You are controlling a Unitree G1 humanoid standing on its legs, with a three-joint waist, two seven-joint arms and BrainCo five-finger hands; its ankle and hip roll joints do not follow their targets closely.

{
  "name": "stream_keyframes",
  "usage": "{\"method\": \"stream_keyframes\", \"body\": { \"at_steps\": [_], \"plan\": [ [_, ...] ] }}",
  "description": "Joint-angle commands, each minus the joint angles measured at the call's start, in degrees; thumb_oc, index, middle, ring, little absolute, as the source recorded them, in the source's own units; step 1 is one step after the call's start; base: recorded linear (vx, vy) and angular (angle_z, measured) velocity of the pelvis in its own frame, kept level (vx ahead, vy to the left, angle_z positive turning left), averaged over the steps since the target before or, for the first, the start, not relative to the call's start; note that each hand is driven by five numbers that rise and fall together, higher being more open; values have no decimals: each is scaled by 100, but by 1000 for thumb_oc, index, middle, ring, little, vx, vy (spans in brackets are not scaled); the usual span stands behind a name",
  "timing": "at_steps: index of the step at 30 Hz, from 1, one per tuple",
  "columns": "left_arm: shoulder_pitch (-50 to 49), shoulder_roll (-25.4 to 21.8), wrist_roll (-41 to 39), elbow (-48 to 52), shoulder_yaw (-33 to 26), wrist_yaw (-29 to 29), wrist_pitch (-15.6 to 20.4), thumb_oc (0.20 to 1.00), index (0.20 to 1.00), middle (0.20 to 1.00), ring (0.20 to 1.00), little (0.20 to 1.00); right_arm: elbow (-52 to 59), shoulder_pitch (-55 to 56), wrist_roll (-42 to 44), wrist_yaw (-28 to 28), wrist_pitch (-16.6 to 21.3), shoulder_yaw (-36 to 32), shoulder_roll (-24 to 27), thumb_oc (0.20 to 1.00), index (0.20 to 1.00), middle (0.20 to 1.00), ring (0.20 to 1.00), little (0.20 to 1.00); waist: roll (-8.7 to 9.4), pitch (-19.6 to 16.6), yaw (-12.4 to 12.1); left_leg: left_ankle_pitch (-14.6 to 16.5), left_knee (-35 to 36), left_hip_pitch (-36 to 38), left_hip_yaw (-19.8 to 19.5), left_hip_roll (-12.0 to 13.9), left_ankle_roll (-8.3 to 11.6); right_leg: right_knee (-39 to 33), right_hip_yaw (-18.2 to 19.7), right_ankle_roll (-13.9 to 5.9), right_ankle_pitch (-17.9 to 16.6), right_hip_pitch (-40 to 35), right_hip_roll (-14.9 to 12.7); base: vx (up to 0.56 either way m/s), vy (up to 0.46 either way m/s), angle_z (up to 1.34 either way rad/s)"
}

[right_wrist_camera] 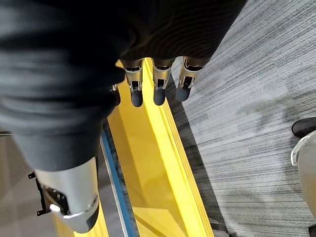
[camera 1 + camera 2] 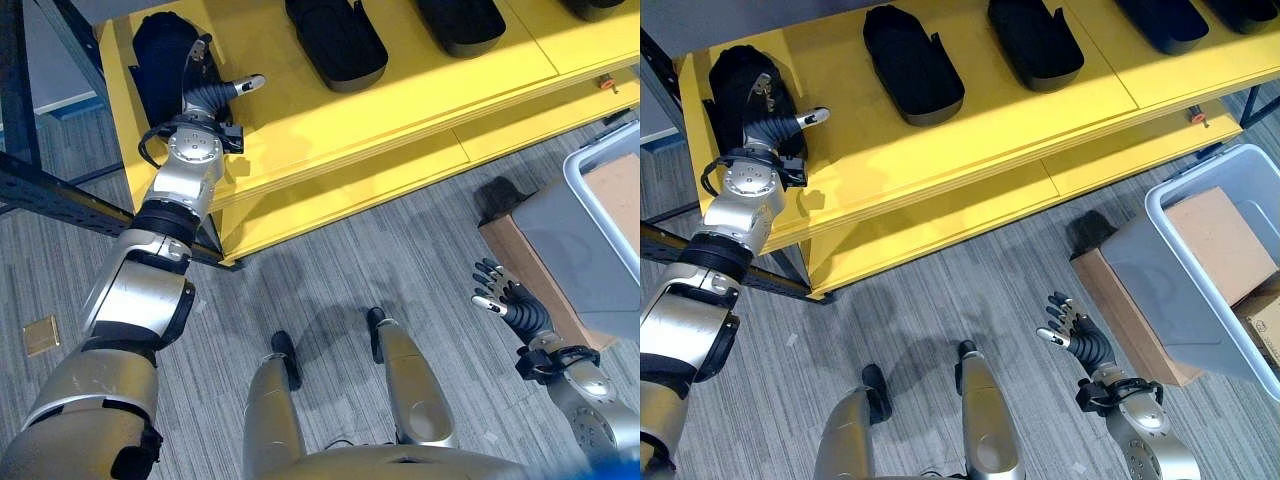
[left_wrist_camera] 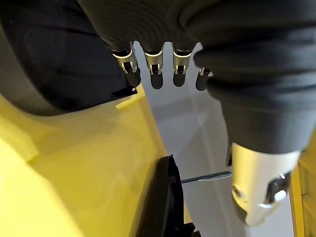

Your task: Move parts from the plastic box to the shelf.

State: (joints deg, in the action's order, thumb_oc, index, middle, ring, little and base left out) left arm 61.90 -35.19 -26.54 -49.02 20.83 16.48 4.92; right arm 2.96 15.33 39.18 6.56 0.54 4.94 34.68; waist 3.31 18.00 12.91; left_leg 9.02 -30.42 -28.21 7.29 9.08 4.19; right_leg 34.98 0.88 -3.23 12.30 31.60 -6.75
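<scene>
- Shelf (image 2: 970, 150): yellow, two boards deep, standing ahead of the robot. It carries a row of black moulded parts side by side, each with its long axis running front to back across the board.
- Plastic box (image 2: 1200, 300): grey, on the floor to the robot's right, resting against brown cartons. What can be seen inside is cardboard (no black part can be made out in it).
- Shelved parts (image 2: 912, 65): several already lie in the row, well apart from one another.
- End part (image 2: 735, 75): the leftmost black part, at the shelf's left corner, directly under and beyond the left hand.
- Left hand (image 2: 768, 125): reached over the shelf's left end; its fingers (image 3: 157, 66) are fairly straight and lie against the end part's edge, with the thumb out to the side over bare yellow board. Judged relaxed, not gripping; the part appears set down.
- Right hand (image 2: 1072, 335): low over the floor, fingers spread and holding nothing, between the robot and the box.
- Governing relation: the box lies to the right and forward of the right hand, which is much the nearer of the two; the next pick would likely fall to it.
</scene>
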Motion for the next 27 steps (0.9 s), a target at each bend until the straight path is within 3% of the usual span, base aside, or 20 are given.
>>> {"method": "stream_keyframes", "body": {
  "at_steps": [1, 9, 13, 15, 18, 20, 22, 27],
  "plan": [
    [305, -319, -113, 131, -39, 72, 429, 1000, 1000, 1000, 1000, 1000, 87, -6, 113, 57, 329, -162, 166, 1000, 1000, 1000, 1000, 1000, -98, -201, -2, 25, -176, 55, -414, 168, 124, -211, -13, -510, -280, -336, -545, 0, 0, 0],
    [197, -564, -1, 380, -32, 24, 465, 1000, 1000, 1000, 1000, 1000, 87, -18, 72, 114, 333, -155, 163, 1000, 1000, 1000, 1000, 1000, -116, -199, -42, 14, -160, 78, -433, 157, 121, -202, -34, -510, -271, -377, -559, 0, 0, 0],
    [-88, -768, -68, 1060, -144, -9, 618, 1000, 1000, 1000, 1000, 1000, 171, -11, 65, 146, 356, -208, 98, 1000, 1000, 1000, 1000, 1000, -131, -200, -95, 0, -124, 115, -460, 151, 126, -228, -66, -506, -268, -440, -556, -3, -3, 1],
    [-935, -995, -328, 2211, -511, -220, 855, 1000, 1000, 1000, 1000, 1000, 333, 61, 56, 211, 394, -325, 14, 1000, 1000, 1000, 1000, 1000, -142, -180, -170, -195, -22, 101, -488, 137, 99, -317, -108, -468, -417, -459, -558, -99, -15, 5],
    [-2211, -1029, -731, 3304, -1060, -504, 990, 1000, 1000, 1000, 1000, 1000, 387, 89, -29, 240, 388, -343, -88, 1000, 1000, 1000, 1000, 1000, -162, -160, -260, -235, 48, 205, -510, 135, 101, -387, -149, -453, -421, -613, -552, -31, -6, 9],
    [-3525, -822, -1244, 4290, -1515, -978, 1042, 1000, 1000, 1000, 1000, 1000, 440, 11, -119, 262, 365, -333, -209, 1000, 1000, 1000, 1000, 1000, -176, -143, -368, -266, 130, 374, -553, 126, 91, -473, -182, -443, -427, -815, -532, 14, -3, 13],
    [-4261, -625, -1252, 4877, -1756, -1153, 1048, 1000, 1000, 1000, 1000, 1000, 463, -63, -164, 235, 383, -306, -270, 1000, 1000, 1000, 1000, 1000, -194, -126, -408, -311, 272, 565, -572, 120, 98, -574, -228, -437, -428, -1018, -513, 17, -1, 6],
    [-5875, -101, -1651, 5843, -1831, -1888, 822, 1000, 1000, 1000, 1000, 1000, 474, -157, -162, 263, 400, -437, -404, 1000, 1000, 1000, 1000, 1000, -306, -319, -519, -597, 988, 1101, -644, 127, 103, -990, -405, -436, -484, -1472, -455, 26, -7, 10]
  ]
}}
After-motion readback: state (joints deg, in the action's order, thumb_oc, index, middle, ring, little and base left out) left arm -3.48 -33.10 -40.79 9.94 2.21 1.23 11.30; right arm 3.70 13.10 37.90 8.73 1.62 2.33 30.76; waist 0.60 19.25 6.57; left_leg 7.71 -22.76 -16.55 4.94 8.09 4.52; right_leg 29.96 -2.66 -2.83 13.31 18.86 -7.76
